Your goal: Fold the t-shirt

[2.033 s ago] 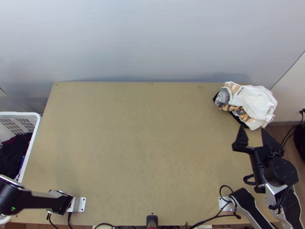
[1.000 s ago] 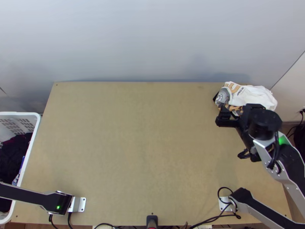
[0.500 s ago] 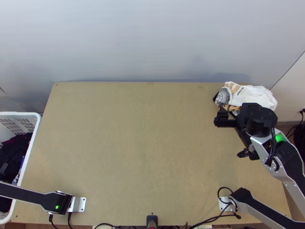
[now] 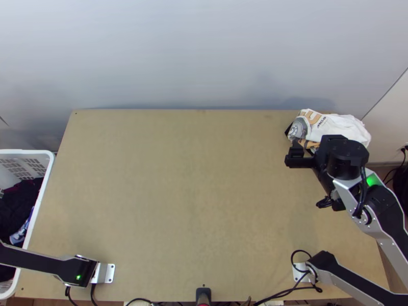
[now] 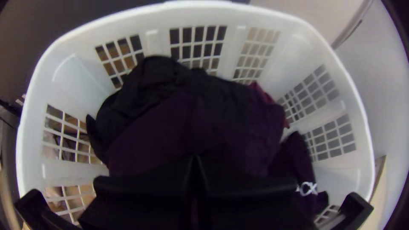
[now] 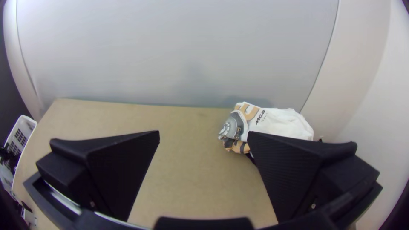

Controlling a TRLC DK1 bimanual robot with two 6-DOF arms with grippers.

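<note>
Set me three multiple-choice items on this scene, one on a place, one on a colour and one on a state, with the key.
1. The bunched white cloth with orange and grey print lies at the light wooden table's
A near left corner
B far right corner
C far left corner

2. The grid-walled plastic basket is
A red
B blue
C white

3. The right arm's flat black fingers are
A wide apart
B shut together
C clamped on a sleeve

Key:
1 B, the top view shows it in that corner.
2 C, its rim and walls are white in the left wrist view.
3 A, the right wrist view shows a broad gap between them.
</note>
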